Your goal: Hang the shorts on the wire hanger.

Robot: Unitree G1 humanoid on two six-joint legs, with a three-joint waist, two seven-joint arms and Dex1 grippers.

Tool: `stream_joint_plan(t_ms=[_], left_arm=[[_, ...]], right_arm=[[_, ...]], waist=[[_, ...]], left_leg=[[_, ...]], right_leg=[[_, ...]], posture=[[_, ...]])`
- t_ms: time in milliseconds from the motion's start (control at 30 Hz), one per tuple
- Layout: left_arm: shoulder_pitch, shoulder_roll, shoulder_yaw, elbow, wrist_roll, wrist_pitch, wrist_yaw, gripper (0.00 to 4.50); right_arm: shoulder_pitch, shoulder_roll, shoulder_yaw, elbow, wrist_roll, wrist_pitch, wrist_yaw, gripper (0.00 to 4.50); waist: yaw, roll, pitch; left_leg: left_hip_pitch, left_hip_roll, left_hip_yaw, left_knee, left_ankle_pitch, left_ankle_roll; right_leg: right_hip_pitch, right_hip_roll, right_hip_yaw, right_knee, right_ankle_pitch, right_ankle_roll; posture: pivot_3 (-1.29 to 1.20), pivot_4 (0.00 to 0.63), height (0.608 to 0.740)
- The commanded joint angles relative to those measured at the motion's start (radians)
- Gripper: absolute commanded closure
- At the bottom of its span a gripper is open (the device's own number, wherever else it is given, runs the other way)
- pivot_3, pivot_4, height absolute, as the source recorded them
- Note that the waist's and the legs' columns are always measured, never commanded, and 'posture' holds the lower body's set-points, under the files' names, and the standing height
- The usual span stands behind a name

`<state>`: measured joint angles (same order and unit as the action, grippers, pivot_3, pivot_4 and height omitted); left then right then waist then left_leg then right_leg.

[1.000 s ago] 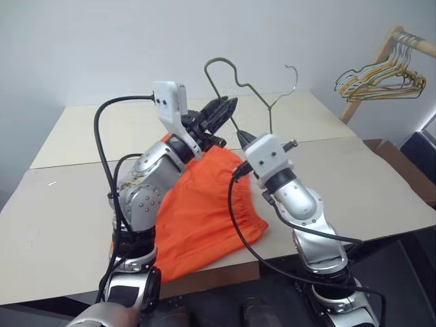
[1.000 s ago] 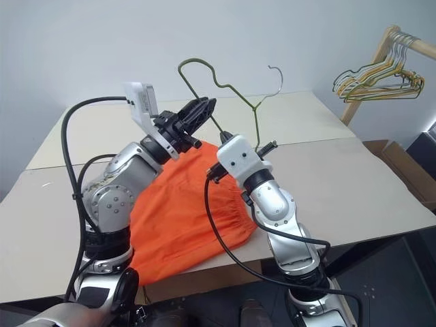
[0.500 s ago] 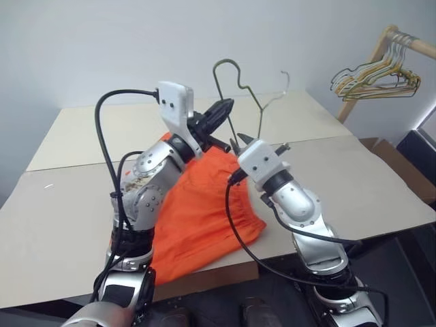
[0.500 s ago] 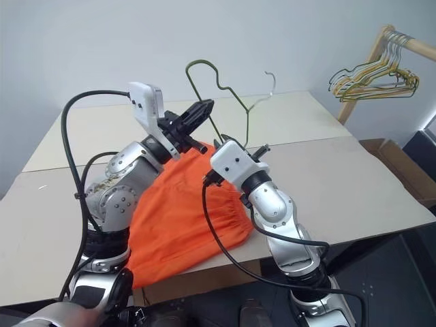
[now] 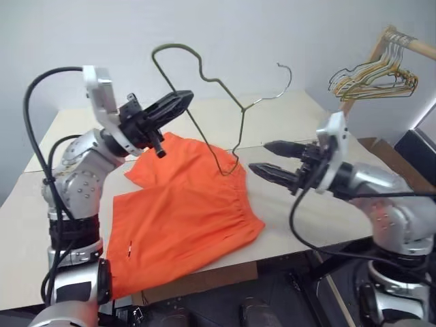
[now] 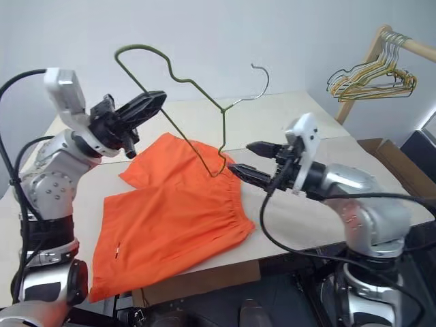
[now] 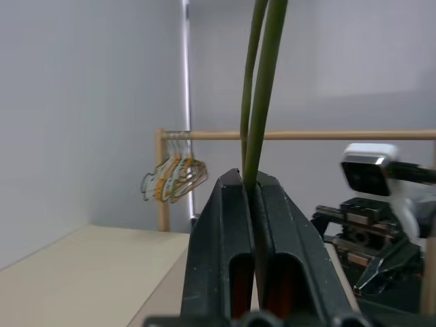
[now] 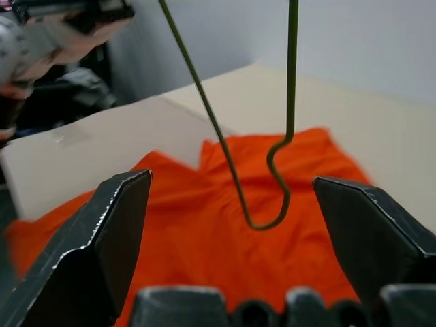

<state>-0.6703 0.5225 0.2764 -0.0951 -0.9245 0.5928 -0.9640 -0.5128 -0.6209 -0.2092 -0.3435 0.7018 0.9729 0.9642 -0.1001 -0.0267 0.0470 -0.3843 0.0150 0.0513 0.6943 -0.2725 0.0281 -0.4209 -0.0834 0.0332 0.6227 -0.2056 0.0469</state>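
The orange shorts (image 5: 180,218) lie flat on the table, waistband toward the right. Above them hangs the thin dark wire hanger (image 5: 204,75), its lower corner (image 8: 269,221) dangling just over the waistband. My left gripper (image 5: 182,99) is shut on the hanger's wire, and the left wrist view shows the wire pinched between its fingers (image 7: 225,238). To the right of the shorts my right gripper (image 5: 267,158) stands open and holds nothing, pointing at the hanger's lower corner from a short distance away.
The beige table (image 5: 368,177) has two joined tops with a seam across the middle. At the far right a wooden rack (image 5: 381,48) carries a bunch of pale wire hangers (image 5: 371,78). A brown cardboard box (image 5: 385,151) sits beyond the table's right edge.
My right gripper let go of the hanger, opened wide and drew off to the right. My left arm swung left and up, carrying the hanger with it. The shorts lie uncovered.
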Motion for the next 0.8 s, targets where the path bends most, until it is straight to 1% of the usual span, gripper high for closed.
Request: stream_joint_plan(t_ms=[33, 100, 200, 267, 367, 500, 567, 667, 800], left_arm=[[-0.031, 0.014, 0.075, 0.017, -0.106, 0.015, -0.055, 4.5], [-0.04, 0.007, 0.105, 0.032, -0.153, 0.033, -0.047, 4.5], [-0.034, -0.003, 0.128, 0.023, -0.202, 0.041, -0.029, 4.5], [-0.02, -0.007, 0.125, 0.002, -0.209, 0.04, -0.016, 4.5], [-0.005, -0.017, 0.128, -0.024, -0.222, 0.039, 0.005, 4.5], [0.006, -0.029, 0.117, -0.032, -0.227, 0.039, 0.02, 4.5], [0.013, -0.034, 0.113, -0.041, -0.228, 0.037, 0.027, 4.5], [0.016, -0.041, 0.103, -0.047, -0.223, 0.034, 0.026, 4.5], [0.012, -0.046, 0.096, -0.04, -0.225, 0.036, 0.023, 4.5]], right_arm=[[-0.058, -0.095, 0.068, 0.104, 0.034, -0.009, 0.168, 0.05], [-0.082, -0.114, 0.122, 0.178, 0.005, -0.048, 0.22, 0.05], [-0.118, -0.099, 0.17, 0.285, -0.011, -0.088, 0.274, 0.05], [-0.147, -0.073, 0.203, 0.331, -0.029, -0.115, 0.283, 0.05], [-0.171, -0.042, 0.242, 0.347, -0.061, -0.155, 0.275, 0.05], [-0.236, 0.035, 0.264, 0.407, -0.076, -0.159, 0.235, 0.05], [-0.252, 0.054, 0.263, 0.413, -0.074, -0.155, 0.232, 0.05], [-0.284, 0.074, 0.255, 0.425, -0.054, -0.126, 0.236, 0.05], [-0.29, 0.077, 0.258, 0.414, -0.044, -0.126, 0.249, 0.05]], waist=[[0.0, 0.0, 0.0], [0.0, 0.0, 0.0], [0.002, -0.001, 0.0], [0.003, -0.001, 0.0], [0.005, -0.001, 0.0], [0.006, -0.001, -0.001], [0.007, -0.001, 0.0], [0.009, -0.001, 0.0], [0.009, -0.001, 0.0]], left_leg=[[0.0, 0.0, 0.0, 0.0, 0.0, 0.0], [0.0, 0.001, 0.0, 0.0, 0.0, 0.0], [0.0, 0.001, 0.0, 0.0, 0.0, 0.001], [0.0, 0.0, 0.0, 0.0, 0.0, 0.001], [0.0, 0.0, 0.001, 0.001, 0.0, 0.0], [0.0, 0.0, 0.001, 0.001, 0.0, 0.0], [0.0, 0.0, 0.001, 0.001, 0.0, 0.0], [-0.001, 0.0, 0.0, 0.001, 0.0, 0.0], [-0.001, 0.0, 0.001, 0.001, 0.0, 0.0]], right_leg=[[0.0, 0.0, 0.0, 0.0, 0.0, 0.0], [0.0, 0.0, 0.0, 0.0, 0.0, 0.0], [0.0, 0.001, 0.001, 0.0, 0.0, 0.0], [-0.001, 0.0, 0.002, 0.0, 0.0, 0.0], [-0.001, 0.0, 0.002, 0.001, 0.0, 0.0], [-0.001, 0.0, 0.003, 0.002, 0.0, 0.001], [-0.001, 0.0, 0.003, 0.002, 0.0, 0.0], [-0.001, 0.0, 0.002, 0.003, 0.0, 0.0], [-0.001, -0.001, 0.002, 0.003, 0.0, 0.001]], posture=[[-0.07, 0.0, 0.74], [-0.07, 0.0, 0.74], [-0.06, 0.0, 0.74], [-0.06, 0.0, 0.74], [-0.06, 0.0, 0.74], [-0.06, 0.0, 0.74], [-0.05, 0.0, 0.74], [-0.06, 0.0, 0.74], [-0.06, 0.0, 0.74]])
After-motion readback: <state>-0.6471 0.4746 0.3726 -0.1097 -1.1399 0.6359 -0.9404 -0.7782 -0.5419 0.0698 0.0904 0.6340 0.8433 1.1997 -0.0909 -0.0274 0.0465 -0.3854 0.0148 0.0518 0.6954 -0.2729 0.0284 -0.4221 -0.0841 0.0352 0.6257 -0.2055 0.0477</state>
